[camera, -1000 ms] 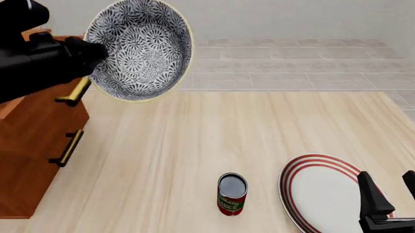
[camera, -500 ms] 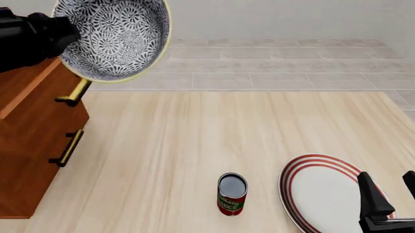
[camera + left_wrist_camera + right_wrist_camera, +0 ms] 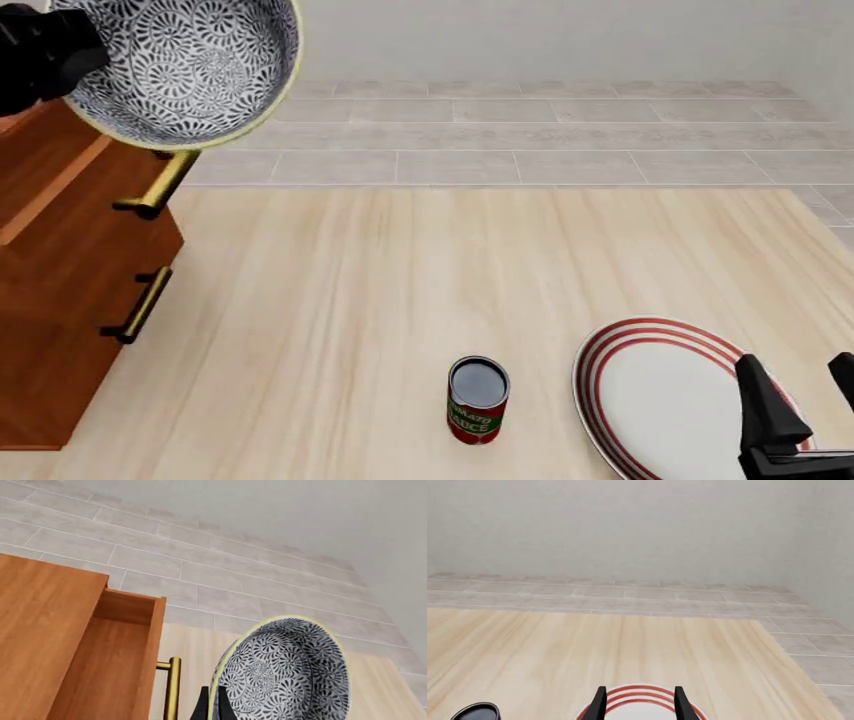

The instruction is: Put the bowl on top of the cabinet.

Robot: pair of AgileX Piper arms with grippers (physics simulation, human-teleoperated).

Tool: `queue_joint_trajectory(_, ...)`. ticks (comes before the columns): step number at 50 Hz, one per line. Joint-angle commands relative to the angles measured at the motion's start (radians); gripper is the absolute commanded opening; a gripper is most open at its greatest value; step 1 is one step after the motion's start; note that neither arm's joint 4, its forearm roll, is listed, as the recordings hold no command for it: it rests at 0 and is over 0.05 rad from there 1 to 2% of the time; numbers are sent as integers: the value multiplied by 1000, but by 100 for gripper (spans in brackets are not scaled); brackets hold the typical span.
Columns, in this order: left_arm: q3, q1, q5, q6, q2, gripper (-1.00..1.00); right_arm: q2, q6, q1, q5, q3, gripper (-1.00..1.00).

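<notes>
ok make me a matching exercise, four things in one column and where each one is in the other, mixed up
Things:
1. bowl
2. can
3. plate
4. cabinet

Places:
A. flat on the table, under the right claw
B. upright on the table, just left of the plate
C. at the table's left edge, top drawer open
D. held in the air by the left claw, tilted, beside the cabinet

Pairs: 1-D, 2-B, 3-A, 4-C

Plain pale wall [image 3: 640,525], seemingly grey-tiled floor [image 3: 534,140].
</notes>
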Motion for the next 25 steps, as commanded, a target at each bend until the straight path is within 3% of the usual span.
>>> queue_joint_trajectory(1,-36,23,29,-4,8,-100,-2,0,0,2,0,100)
queue_joint_trajectory(25,-91,96,101,-98,0,-100,-6,-6,3,5,0,100)
